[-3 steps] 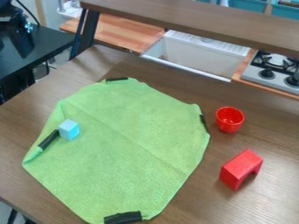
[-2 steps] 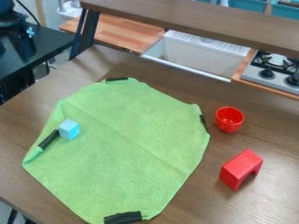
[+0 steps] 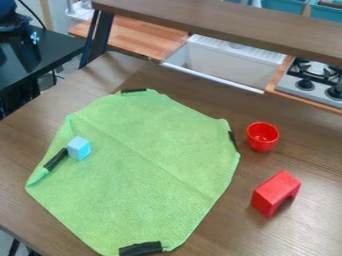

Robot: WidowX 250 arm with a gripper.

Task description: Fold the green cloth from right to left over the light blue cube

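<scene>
A green cloth (image 3: 147, 175) lies spread on a brown wooden table (image 3: 314, 220), a crease running across it and a black strip (image 3: 140, 249) at its near edge. A red arch-shaped block (image 3: 275, 192) stands on bare wood to the right, apart from the cloth. On the cloth's left side, a light blue cube (image 3: 79, 148) sits against the end of another black strip (image 3: 55, 159). A red cup (image 3: 262, 136) stands upright at right, beyond the arch. Farther back are a white sink (image 3: 227, 62) and, to its right, a stove (image 3: 312, 82). At far left, what appears to be the black gripper (image 3: 25, 49) hangs by a dark table (image 3: 57, 50); whether it is wide, narrow or holding anything cannot be told.
</scene>
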